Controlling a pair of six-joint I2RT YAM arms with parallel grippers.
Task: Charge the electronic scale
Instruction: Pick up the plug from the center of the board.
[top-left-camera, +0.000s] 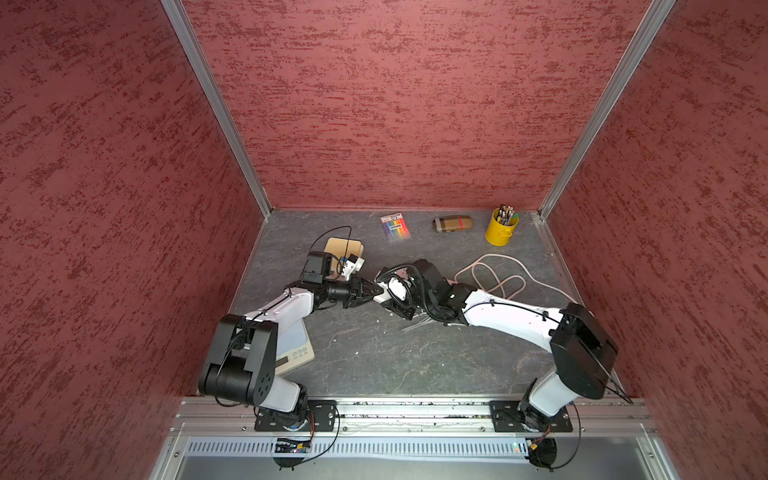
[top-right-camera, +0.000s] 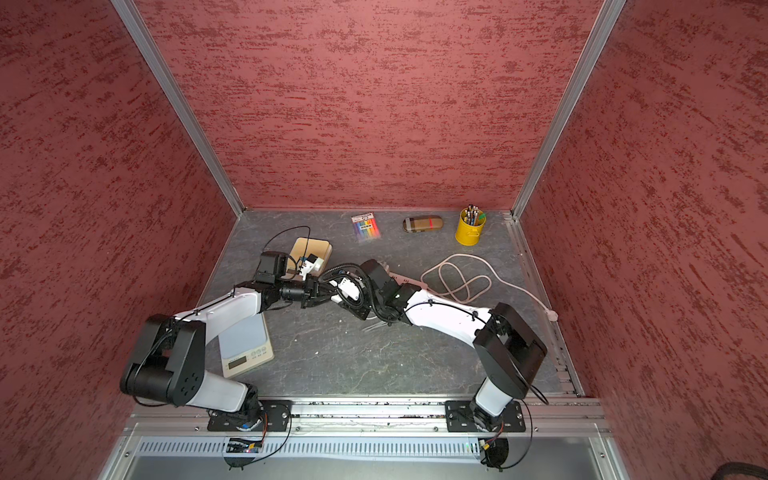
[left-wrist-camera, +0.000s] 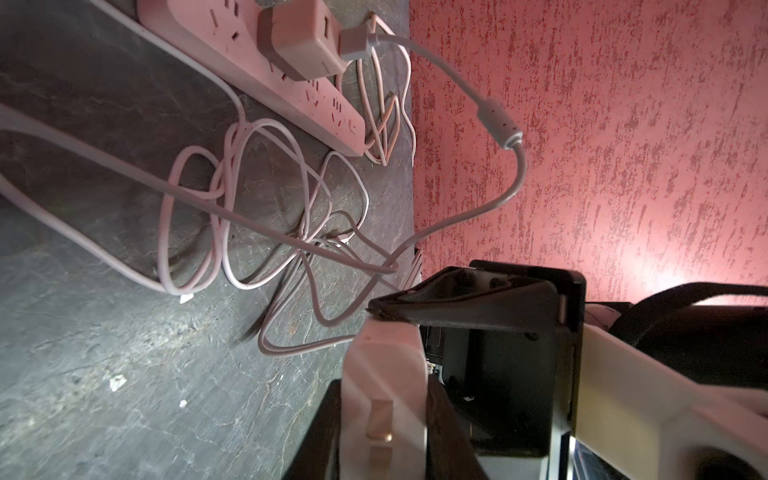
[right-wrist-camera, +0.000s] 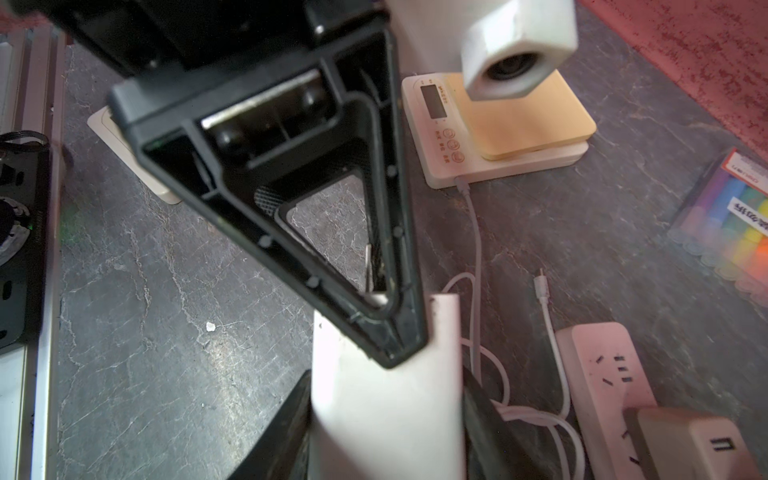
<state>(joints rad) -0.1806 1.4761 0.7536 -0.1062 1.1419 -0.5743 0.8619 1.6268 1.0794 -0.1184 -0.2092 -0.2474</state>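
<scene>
Over mid-counter: left end effector (top-left-camera: 368, 296) and right end effector (right-wrist-camera: 386, 374) each clamp the same white charger (left-wrist-camera: 382, 365).
Scale (right-wrist-camera: 519, 124): back left, cable (right-wrist-camera: 478, 232) in its side.
Risk: opposing pulls may twist the charger loose; loose cables (left-wrist-camera: 249, 208) could snag.
Surface: dark stone-look counter (top-left-camera: 374, 365), red textured walls (top-left-camera: 374, 124).

Along the back edge of the stone-patterned table (top-left-camera: 374, 357), a pack of coloured markers (top-left-camera: 395, 225), a brown striped case (top-left-camera: 452, 223) and a yellow cup (top-left-camera: 500, 233) of pencils (top-left-camera: 506, 214) sit in a row, apart, before red textured walls (top-left-camera: 395, 104).
</scene>
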